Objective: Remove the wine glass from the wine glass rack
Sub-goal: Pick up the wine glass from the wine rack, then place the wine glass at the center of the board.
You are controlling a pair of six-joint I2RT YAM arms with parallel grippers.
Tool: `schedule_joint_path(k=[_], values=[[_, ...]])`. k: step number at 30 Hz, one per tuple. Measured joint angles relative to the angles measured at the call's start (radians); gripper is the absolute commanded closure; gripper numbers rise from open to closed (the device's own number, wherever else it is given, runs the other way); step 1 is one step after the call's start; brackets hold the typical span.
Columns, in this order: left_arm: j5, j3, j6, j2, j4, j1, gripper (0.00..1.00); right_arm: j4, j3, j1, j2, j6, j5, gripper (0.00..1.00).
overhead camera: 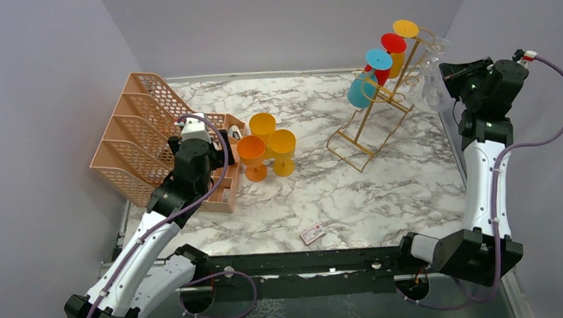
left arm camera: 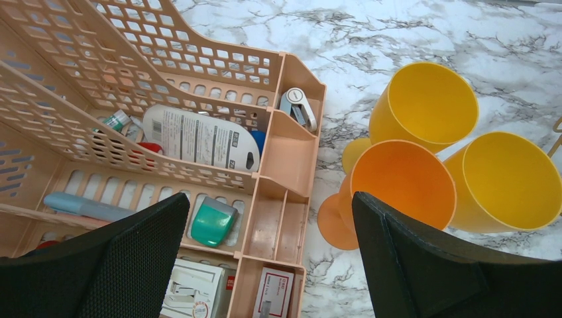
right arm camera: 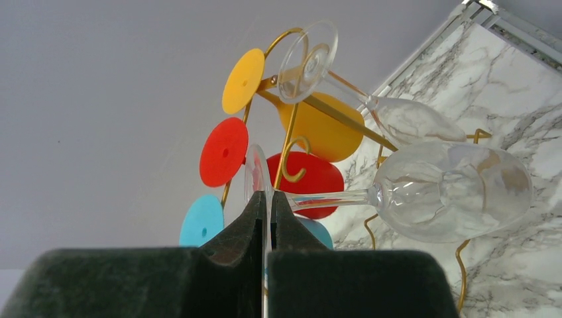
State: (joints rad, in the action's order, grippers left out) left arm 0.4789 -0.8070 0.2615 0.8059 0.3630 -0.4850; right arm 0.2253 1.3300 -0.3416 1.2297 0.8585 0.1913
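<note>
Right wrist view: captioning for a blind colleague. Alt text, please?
The right claw is shut on the foot of a clear glass held sideways, bowl to the right. Behind it the gold rack holds a second clear glass, a yellow glass, a red glass and a blue glass.

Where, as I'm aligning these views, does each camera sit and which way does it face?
Top external: above and behind the bases, looking down on the table; both arms show.
Left wrist: on the left arm, looking down at the organizer and orange cup; the open left gripper frames the bottom.
Right wrist: on the right arm, facing the rack; the right gripper, shut on a clear glass's foot, fills the bottom.
Shared: top and right wrist both show the rack.
</note>
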Motion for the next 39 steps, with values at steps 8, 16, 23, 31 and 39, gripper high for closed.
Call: schedule_joint_path(k=[8, 16, 23, 31, 39], values=[[0.0, 0.002, 0.0, -0.016, -0.003, 0.002, 0.01, 0.038, -0.105, 0.002, -0.19, -0.048, -0.005, 0.99], [0.0, 0.004, 0.005, -0.038, -0.004, 0.01, 0.01, 0.139, -0.218, 0.111, -0.389, -0.049, -0.047, 0.99], [0.002, 0.013, 0.009, -0.082, -0.012, 0.014, 0.01, 0.276, -0.276, 0.261, -0.505, -0.037, -0.098, 0.99], [0.002, 0.021, 0.009, -0.097, -0.025, 0.014, 0.01, 0.257, -0.368, 0.361, -0.577, -0.109, 0.002, 0.99], [-0.119, 0.048, 0.029, -0.13, -0.037, 0.015, 0.04, 0.137, -0.529, 0.399, -0.447, -0.187, 0.447, 0.99]])
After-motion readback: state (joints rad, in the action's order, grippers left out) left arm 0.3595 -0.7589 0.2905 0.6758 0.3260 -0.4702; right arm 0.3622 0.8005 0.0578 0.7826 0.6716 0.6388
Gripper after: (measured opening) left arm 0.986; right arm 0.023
